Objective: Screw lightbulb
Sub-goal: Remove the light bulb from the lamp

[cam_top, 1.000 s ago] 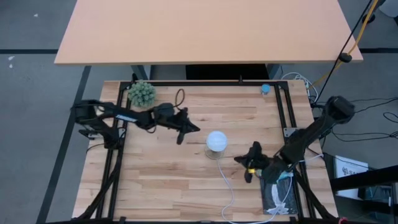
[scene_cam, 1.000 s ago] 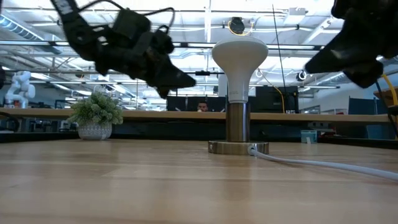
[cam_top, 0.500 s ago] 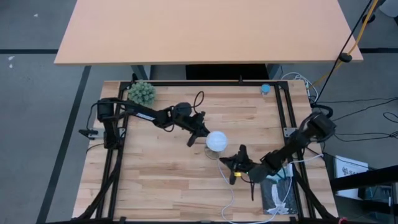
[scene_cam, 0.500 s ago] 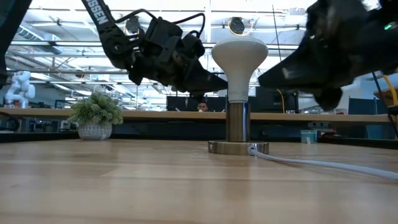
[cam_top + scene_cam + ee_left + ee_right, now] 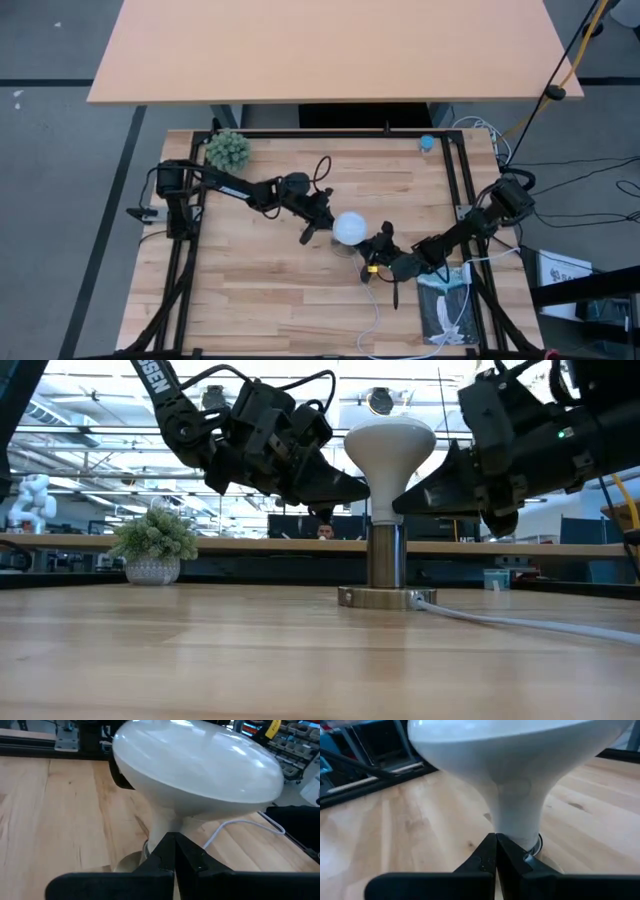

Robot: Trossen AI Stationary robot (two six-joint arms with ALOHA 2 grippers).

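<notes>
The white lightbulb stands upright in a metal socket on a round disc in the middle of the table. My left gripper is shut. It comes from the table's left, with its tip at the bulb's neck. My right gripper is shut. It comes from the right and near side, with its tip at the other side of the neck. The bulb fills both wrist views, with each shut fingertip pair below it. My left gripper's shut fingertips point level at the bulb's neck from the table's left. I cannot tell whether they touch it. My right gripper's shut fingertips point at the neck just above the socket from the right. I cannot tell whether they touch it.
A small potted plant stands at the far left corner. A small blue object lies at the far right. The socket's white cord runs to the near edge. A flat dark packet lies at the near right. Black frame rails border the table.
My left gripper has moved toward the table's right and down to the bulb's neck. My right gripper has moved toward the table's left and far edge, down to the other side of the neck. The bulb stays upright in the socket.
</notes>
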